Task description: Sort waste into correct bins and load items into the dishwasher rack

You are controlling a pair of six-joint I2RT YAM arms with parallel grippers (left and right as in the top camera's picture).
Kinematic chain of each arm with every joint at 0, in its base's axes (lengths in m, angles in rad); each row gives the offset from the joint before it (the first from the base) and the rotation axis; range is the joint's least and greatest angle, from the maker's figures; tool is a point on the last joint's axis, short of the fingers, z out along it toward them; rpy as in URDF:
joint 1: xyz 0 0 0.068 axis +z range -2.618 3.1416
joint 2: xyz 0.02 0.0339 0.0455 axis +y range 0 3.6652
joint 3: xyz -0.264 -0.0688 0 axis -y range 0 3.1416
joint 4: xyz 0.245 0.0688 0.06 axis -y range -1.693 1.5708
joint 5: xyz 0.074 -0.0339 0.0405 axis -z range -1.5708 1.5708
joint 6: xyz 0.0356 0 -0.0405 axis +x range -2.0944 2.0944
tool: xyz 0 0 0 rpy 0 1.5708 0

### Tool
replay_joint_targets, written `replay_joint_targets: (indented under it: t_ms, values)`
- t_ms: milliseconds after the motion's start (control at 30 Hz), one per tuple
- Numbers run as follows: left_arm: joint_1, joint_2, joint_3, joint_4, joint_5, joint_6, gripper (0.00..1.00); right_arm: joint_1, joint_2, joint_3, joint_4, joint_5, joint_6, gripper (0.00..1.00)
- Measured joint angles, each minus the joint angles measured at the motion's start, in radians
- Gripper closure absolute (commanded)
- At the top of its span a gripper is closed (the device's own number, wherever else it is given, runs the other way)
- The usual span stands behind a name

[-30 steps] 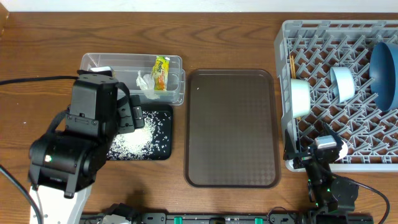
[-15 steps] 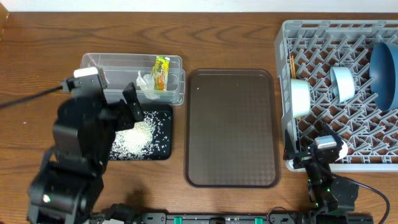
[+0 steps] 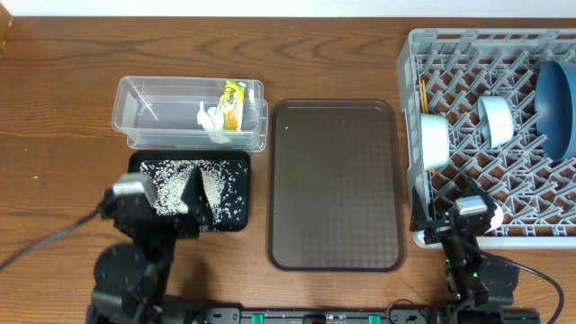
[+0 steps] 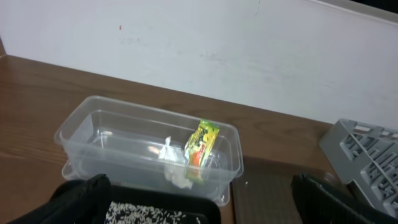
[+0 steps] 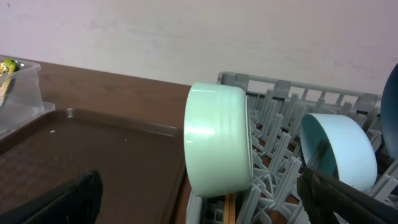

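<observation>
1. Seen from overhead, a wooden desk (image 3: pixel 54 108) carries a clear tub (image 3: pixel 135 99) at upper left. A black tray (image 3: pixel 236 221) sits just in front of the tub, a brown serving tray (image 3: pixel 333 189) lies in the middle, and a grey rack (image 3: pixel 490 193) stands at right.
2. A tissue (image 3: pixel 211 121) and a snack wrapper (image 3: pixel 234 104) lie together inside the tub's right end. Both look very light and soft, so a pinch on a raised fold or on the wrapper's end would likely hold them.
3. Rice (image 3: pixel 171 175) is scattered in the black tray. Loose grains probably cannot be pinched, so lifting the tray by its rim and keeping it level looks wiser.
4. Three bowls stand in the rack: a pale green-white bowl (image 5: pixel 217 140) on edge at the left side, a small pale-blue bowl (image 3: pixel 495 121) and a large blue bowl (image 3: pixel 558 94). Chopsticks (image 3: pixel 423 94) lie just behind the first bowl. The bowls look rigid, smooth and likely slippery, so the rim is the place to grip.
5. The left jaws are spread wide over the black tray and hold nothing. The right jaws are also spread and empty, near the rack's front-left corner.
</observation>
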Motion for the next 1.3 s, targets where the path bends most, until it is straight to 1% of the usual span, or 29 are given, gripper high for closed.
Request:
replay_joint_targets:
  t_ms: [100,267,400,633,900,1000,1133,1300]
  values:
    - [0.0,-0.109,-0.075,-0.002,0.002,0.0,0.06,0.0,0.0,0.0,0.0,0.0,0.0,0.01]
    - [0.0,-0.242,-0.186,0.002,0.003,0.0,0.06,0.0,0.0,0.0,0.0,0.0,0.0,0.01]
    - [0.0,-0.304,-0.28,0.001,0.003,0.0,0.06,0.0,0.0,0.0,0.0,0.0,0.0,0.01]
    - [0.0,-0.318,-0.417,0.084,0.003,0.0,0.05,0.0,0.0,0.0,0.0,0.0,0.0,0.01]
    - [0.0,-0.317,-0.573,0.283,0.005,0.0,0.05,0.0,0.0,0.0,0.0,0.0,0.0,0.01]
    - [0.0,-0.32,-0.601,0.363,0.006,0.0,0.05,0.0,0.0,-0.001,0.001,0.0,0.0,0.01]
    - [0.0,-0.32,-0.625,0.426,0.007,0.0,0.05,0.0,0.0,-0.001,0.001,0.0,0.0,0.01]
    - [0.0,-0.32,-0.632,0.447,0.002,0.0,0.05,0.0,0.0,-0.001,0.001,0.0,0.0,0.01]
